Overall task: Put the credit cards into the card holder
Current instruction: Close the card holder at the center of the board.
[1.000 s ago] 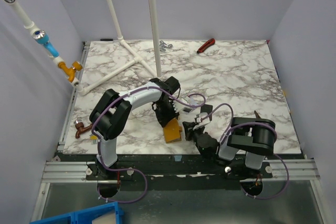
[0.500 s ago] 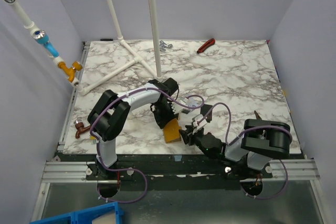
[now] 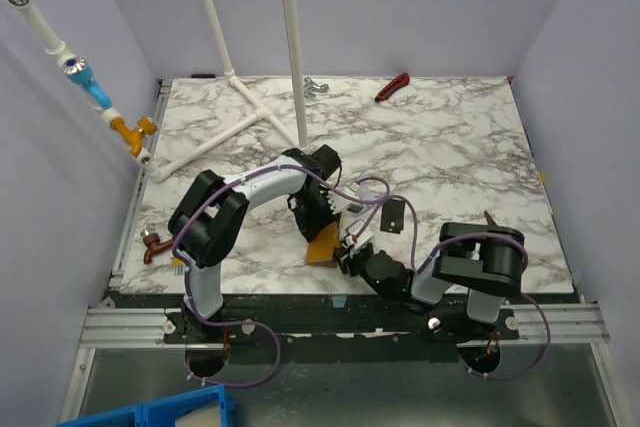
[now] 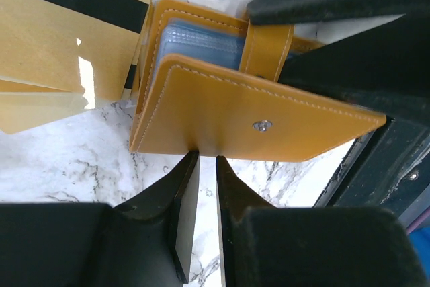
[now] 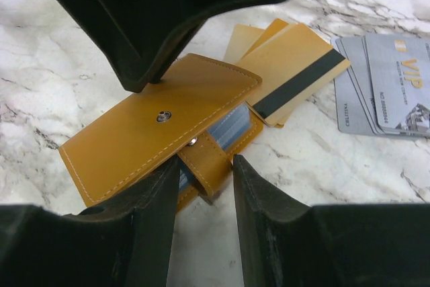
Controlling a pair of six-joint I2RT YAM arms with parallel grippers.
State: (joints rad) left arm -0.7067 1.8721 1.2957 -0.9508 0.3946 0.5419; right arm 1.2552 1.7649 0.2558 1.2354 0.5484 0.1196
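Since a second ago our right arm has drawn in and its fingers have parted. From above, the card holder (image 3: pixel 322 244) lies on the tabletop (image 3: pixel 450 157). In our left wrist view, the left gripper (image 4: pixel 200 166) rests at the edge of the holder's cover. In our right wrist view, the right gripper (image 5: pixel 205 173) stands open astride the strap; gold cards (image 5: pixel 295 75) and grey cards (image 5: pixel 386 85) lie beside.

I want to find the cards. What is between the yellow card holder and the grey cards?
The gold cards with the dark stripe lie between the holder and the grey cards. The right wrist view shows it.
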